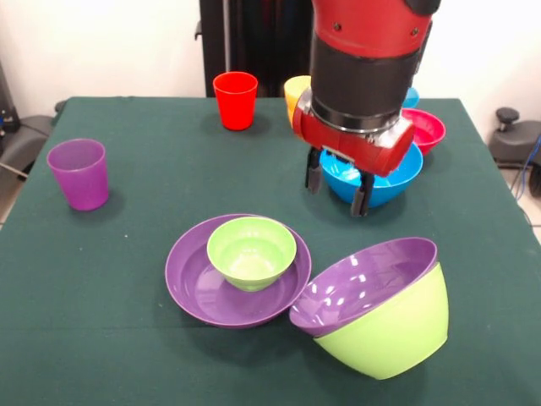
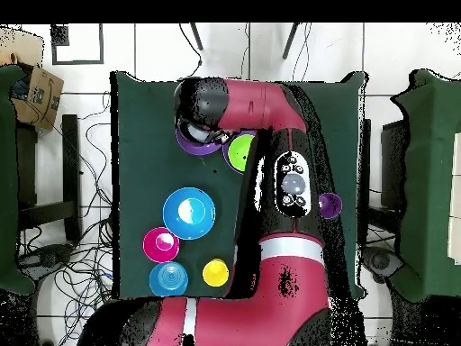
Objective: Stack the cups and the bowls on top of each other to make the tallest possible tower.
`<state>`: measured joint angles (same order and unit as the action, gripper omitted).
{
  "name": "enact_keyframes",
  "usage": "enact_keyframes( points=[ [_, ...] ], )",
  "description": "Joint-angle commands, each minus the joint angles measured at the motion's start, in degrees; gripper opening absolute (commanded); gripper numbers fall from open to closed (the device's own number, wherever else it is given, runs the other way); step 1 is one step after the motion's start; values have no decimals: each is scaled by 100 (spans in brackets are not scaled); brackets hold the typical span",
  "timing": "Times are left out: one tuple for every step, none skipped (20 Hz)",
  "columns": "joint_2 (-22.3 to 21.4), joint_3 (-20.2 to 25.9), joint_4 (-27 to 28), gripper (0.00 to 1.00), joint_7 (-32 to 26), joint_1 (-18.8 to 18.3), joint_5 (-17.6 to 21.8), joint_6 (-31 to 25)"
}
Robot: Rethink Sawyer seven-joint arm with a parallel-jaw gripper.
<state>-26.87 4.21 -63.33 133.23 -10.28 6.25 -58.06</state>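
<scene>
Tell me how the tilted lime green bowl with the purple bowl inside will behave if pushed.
The lime green bowl already leans on its rounded side, so it would probably rock or roll. Its glossy surface looks slippery. The nested purple bowl may slide out.

Front view: set across the table (image 1: 101, 338) from the robot, angled down, close in; near edge cut off at bottom, far edge and both far corners in frame, arm (image 1: 368, 59) dropping in from top. Overhead view: straight down from high up, farther off, all four table (image 2: 144, 135) edges plus floor and cables around; robot base at bottom, turned half round against the front. Shared by both: green tabletop, arm (image 2: 270, 117), blue bowl (image 1: 397, 182) (image 2: 189, 213).
</scene>
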Motion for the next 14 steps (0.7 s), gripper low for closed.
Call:
enact_keyframes(
  points=[
    [-228,367,-747,100,-1231,88,482,-257],
    [-194,383,-735,100,-1241,61,490,-224],
    [-195,392,-737,100,-1228,52,486,-201],
    [-196,400,-739,100,-1215,43,483,-178],
    [-241,431,-781,100,-1209,26,450,-120],
    [-287,461,-823,100,-1202,9,417,-61],
    [-353,589,-956,100,-1187,-65,295,211],
    [-426,699,-1049,100,-1123,-116,234,699],
    [-503,820,-1099,100,-1063,-150,114,907],
    [-589,915,-1157,100,-962,-160,-2,1055],
    [-663,937,-1131,100,-840,-106,-34,1136],
    [-696,979,-1108,100,-706,-68,-68,1277],
    [-651,981,-1034,100,-516,8,-84,1426],
    [-606,983,-959,100,-326,84,-99,1575]
  ],
)
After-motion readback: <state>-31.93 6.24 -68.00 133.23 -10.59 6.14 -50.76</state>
